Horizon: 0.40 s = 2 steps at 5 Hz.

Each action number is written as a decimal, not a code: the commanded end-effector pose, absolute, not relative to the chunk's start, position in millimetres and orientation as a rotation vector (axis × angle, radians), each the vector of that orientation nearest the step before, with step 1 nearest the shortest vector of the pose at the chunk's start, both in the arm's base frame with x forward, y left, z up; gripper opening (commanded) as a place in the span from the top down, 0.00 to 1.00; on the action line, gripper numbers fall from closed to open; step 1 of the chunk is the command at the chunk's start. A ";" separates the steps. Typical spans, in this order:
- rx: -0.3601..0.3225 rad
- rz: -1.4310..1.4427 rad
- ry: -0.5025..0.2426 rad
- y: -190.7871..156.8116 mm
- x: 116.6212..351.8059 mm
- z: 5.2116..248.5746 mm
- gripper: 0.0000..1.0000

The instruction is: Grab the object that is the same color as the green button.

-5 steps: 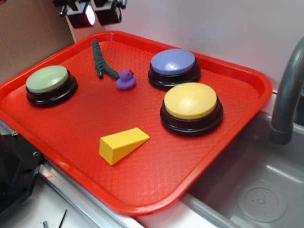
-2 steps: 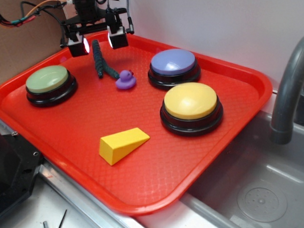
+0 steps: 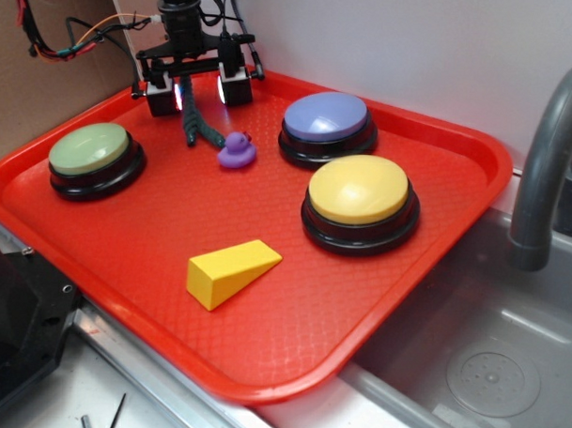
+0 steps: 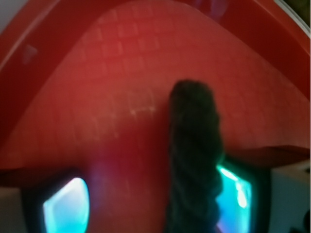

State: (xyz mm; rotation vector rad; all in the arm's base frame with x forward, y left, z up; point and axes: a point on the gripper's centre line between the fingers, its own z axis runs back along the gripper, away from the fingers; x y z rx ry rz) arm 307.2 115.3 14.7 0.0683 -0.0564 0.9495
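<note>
WidowX arm, black with lit pincer pads

At the upper left of the exterior frame the pincer (image 3: 199, 86) hangs from a black cylindrical wrist with a black crossbar beneath it; its two fingers (image 3: 234, 84) are boxy, pale grey-white above and black on the outer faces, their inner faces glowing white with a pinkish tint. Loose cables (image 3: 76, 36) in red, orange, green and black trail from the wrist toward the left edge. In the wrist frame the pads (image 4: 65, 204) sit at the lower corners as dark-framed panels glowing cyan-blue.
</note>
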 end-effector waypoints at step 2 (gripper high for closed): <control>0.038 0.928 -0.140 112.2 289.3 39.3 1.00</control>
